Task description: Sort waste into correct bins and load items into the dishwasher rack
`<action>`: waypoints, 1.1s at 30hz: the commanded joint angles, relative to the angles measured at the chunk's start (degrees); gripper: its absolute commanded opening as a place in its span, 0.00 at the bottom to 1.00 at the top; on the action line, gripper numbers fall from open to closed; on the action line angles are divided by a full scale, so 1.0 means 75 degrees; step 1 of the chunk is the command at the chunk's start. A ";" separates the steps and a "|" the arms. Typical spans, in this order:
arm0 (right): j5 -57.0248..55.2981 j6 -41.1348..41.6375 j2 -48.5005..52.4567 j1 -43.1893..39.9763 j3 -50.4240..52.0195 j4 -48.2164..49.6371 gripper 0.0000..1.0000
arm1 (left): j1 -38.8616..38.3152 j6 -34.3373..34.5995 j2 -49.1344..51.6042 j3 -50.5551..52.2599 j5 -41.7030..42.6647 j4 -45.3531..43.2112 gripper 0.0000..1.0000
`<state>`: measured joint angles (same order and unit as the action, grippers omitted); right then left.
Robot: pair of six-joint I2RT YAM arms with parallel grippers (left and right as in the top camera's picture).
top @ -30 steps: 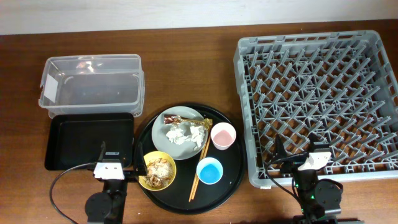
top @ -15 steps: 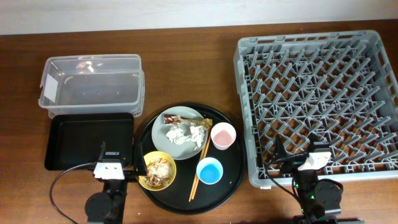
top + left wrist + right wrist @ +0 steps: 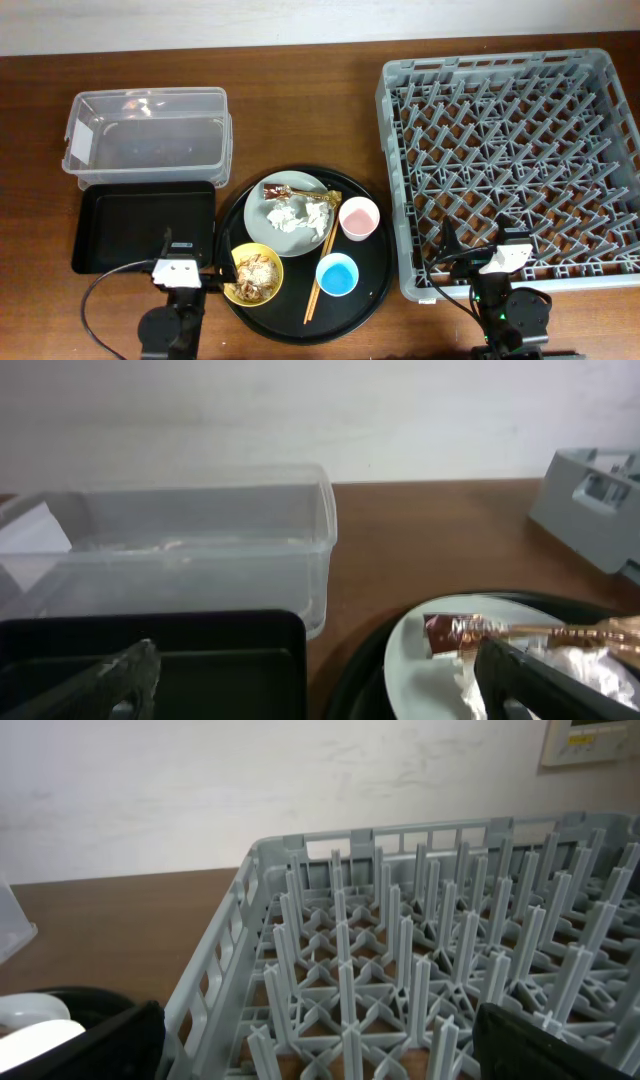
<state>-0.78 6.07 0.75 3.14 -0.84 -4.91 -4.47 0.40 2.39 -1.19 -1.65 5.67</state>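
Left wrist view: the left hand (image 3: 315, 660) is hanging wide apart and gripping nothing, with its dark fingers (image 3: 110, 680) poking in at the two bottom corners. Right in front of it, the shallow black tray (image 3: 180, 650) is sitting on the brown surface (image 3: 430, 550). The clear tub (image 3: 200, 550) is sitting just behind the tray, and I can't tell if they're touching. Off to the right, the plate (image 3: 415, 670) is resting on the round black tray (image 3: 355, 670), carrying the brown wrapper (image 3: 455, 635) and some tissue (image 3: 590, 670).

Right wrist view: the right hand (image 3: 320, 1020) is also spread wide with nothing between its fingers. It's looking along the left side of the rack (image 3: 300, 848), where rows of grey pegs are sticking straight up.

Overhead: both hands are sitting low at the near edge. The left one is between the shallow tray and the yellow bowl (image 3: 247, 299), and the right one is at the rack's near-left corner. The round tray is lying between the two bins and the rack, and all the dishes are sitting on it. The plate is at the back with the pink cup (image 3: 359, 218) just right of it, and the blue cup (image 3: 337, 274) is nearer. The bowl is at the front left, holding the food scraps (image 3: 256, 270). The chopsticks (image 3: 312, 300) are lying slanted between the bowl and the blue cup.
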 commanded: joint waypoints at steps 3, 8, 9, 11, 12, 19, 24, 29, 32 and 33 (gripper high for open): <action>0.0012 0.0052 0.0740 -0.0023 -0.0950 -0.0772 0.99 | 0.0032 -0.0055 0.1037 -0.1204 0.0117 0.0898 0.99; 0.0044 0.0050 0.2818 -0.0023 -0.3136 -0.2416 0.99 | 0.0032 0.0029 0.3246 -0.3468 0.0210 0.2640 0.99; 0.0047 0.0050 0.3098 -0.0023 -0.3474 -0.2777 0.99 | 0.0032 0.0029 0.3550 -0.3815 0.0350 0.2929 0.99; 0.0070 0.0050 0.4062 -0.0023 -0.4724 -0.4127 0.99 | 0.0032 0.0032 0.4555 -0.4870 0.0784 0.3724 0.99; 0.0070 0.0050 0.4386 -0.0023 -0.5141 -0.4590 0.99 | 0.0032 0.0029 0.5117 -0.5409 0.1005 0.4179 0.99; 0.0373 0.0050 0.5718 -0.0023 -0.6933 -0.6633 0.99 | 0.0032 0.0029 0.7874 -0.7385 0.2664 0.7160 0.99; 0.0391 0.0047 0.5724 -0.0023 -0.6930 -0.6636 0.99 | -0.0029 0.0026 0.8687 -0.7376 0.3281 0.6266 0.99; 0.0391 0.0047 0.5732 -0.0023 -0.6930 -0.6636 0.99 | -0.0621 0.0026 0.9614 -0.7379 0.2477 0.4517 0.99; 0.0393 0.0050 0.5811 -0.0020 -0.6930 -0.6639 0.99 | -0.1209 0.0026 1.0637 -0.7376 0.1722 0.4022 0.99; 0.0393 0.0050 0.5837 -0.0023 -0.6930 -0.6639 0.99 | -0.1338 0.0023 1.0943 -0.7376 0.1606 0.3917 0.98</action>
<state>1.61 6.07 44.07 3.14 -51.77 -54.89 -12.25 0.47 79.53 -55.75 14.90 36.25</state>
